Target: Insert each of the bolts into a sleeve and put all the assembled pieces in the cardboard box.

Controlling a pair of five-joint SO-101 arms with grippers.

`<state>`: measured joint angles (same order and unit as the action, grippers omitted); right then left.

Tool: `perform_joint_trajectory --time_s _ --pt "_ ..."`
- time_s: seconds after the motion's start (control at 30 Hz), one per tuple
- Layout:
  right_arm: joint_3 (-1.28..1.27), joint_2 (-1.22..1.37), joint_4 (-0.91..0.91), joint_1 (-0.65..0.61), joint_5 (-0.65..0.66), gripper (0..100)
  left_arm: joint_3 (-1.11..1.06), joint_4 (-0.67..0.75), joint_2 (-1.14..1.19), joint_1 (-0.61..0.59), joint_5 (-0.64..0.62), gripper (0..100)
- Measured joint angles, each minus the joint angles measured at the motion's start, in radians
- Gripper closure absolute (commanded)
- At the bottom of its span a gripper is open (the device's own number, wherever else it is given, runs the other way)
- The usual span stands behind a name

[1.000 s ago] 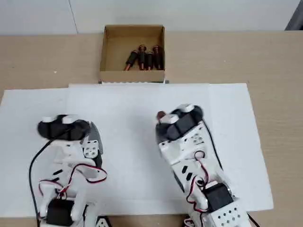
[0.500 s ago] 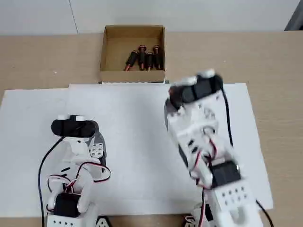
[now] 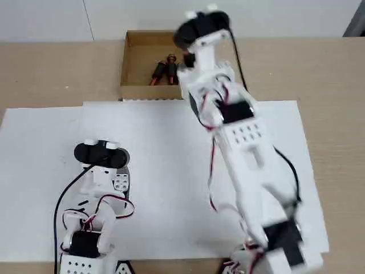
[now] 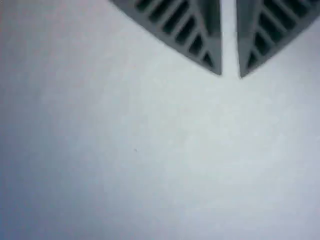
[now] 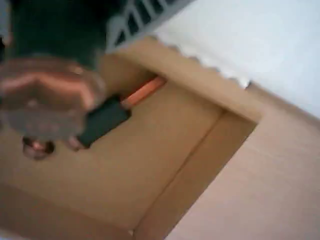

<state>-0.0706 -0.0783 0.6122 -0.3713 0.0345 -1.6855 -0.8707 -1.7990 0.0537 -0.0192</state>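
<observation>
Right pincer [image 5: 75, 45]: clenched on an assembled piece; the right arm [image 3: 239, 137] was stretched out across the paper sheet [image 3: 159, 160], its wrist above the cardboard box [image 3: 124, 63].
Carried piece [image 5: 47, 100]: we saw the coppery bolt head close to the wrist camera, blurred, with something dark above it. We could not tell sleeve from finger there.
Why held so: we judged the piece was gripped near its head end and kept over the open box so that a release would drop it inside rather than on the table [image 3: 57, 63].
Piece against pincer: in the jaws, above the box floor [image 5: 150, 150] and not touching it, on the side of the box nearer the right arm.
Pieces already in: at least two lay on the box floor in the high view [image 3: 158, 71]. The wrist view showed one with a black sleeve [image 5: 102, 120] and an orange shank sticking out, just beside the carried piece. The arm hid the rest.
Left pincer [image 4: 229, 70]: tips drawn almost together with a thin slit between them, gripping nothing.
Why placed so: the left arm [image 3: 97, 188] sat folded low over the sheet, well apart from the box. We judged it was keeping clear of the right arm's drop.
Loose parts: we noted no bolts or sleeves on the sheet.
</observation>
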Motion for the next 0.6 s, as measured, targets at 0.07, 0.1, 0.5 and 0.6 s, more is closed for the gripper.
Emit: perform_joint_trajectory --time_s 0.07,0.1,0.5,0.6 --pt "0.101 0.12 -0.018 -0.002 0.052 99.5 0.0 0.0 0.0 0.0 0.0 99" --pt "0.15 0.178 -0.028 -0.002 0.081 99.5 0.0 0.0 0.0 0.0 0.0 99" --pt "0.675 0.778 -0.091 -0.002 0.436 99.1 0.0 0.0 0.0 0.0 0.0 99" --pt "0.752 0.875 -0.091 -0.002 0.474 99.0 0.0 0.0 0.0 0.0 0.0 99"
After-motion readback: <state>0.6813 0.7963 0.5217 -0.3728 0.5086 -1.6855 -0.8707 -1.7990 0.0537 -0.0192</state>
